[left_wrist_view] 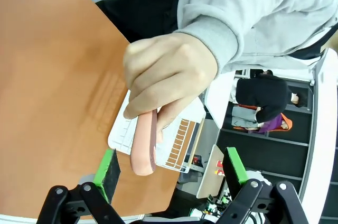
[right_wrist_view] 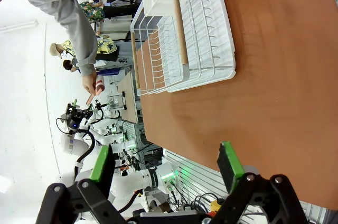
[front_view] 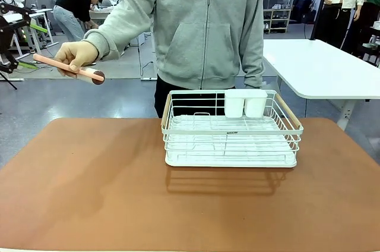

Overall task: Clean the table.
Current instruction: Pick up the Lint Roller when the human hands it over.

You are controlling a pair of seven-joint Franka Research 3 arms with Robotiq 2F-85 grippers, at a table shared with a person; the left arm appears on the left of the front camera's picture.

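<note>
The reddish-brown table (front_view: 89, 192) carries a white wire rack (front_view: 231, 139). At the far left a person's hand (front_view: 77, 56) holds out a pink-handled tool (front_view: 68, 66) with a dark brown head. My left gripper (front_view: 32, 47) is at the left edge, off the table, level with the handle's free end. In the left wrist view the pink handle (left_wrist_view: 143, 145) points between my left gripper's (left_wrist_view: 171, 166) open green pads (left_wrist_view: 108, 167), nearer one pad and not gripped. My right gripper (right_wrist_view: 165, 163) hangs open over the table (right_wrist_view: 274, 86), holding nothing.
Two white cups (front_view: 244, 103) sit at the back of the rack. A white-topped table (front_view: 320, 68) stands at the far right. The person in a grey hoodie (front_view: 202, 26) stands at the far edge, behind the rack.
</note>
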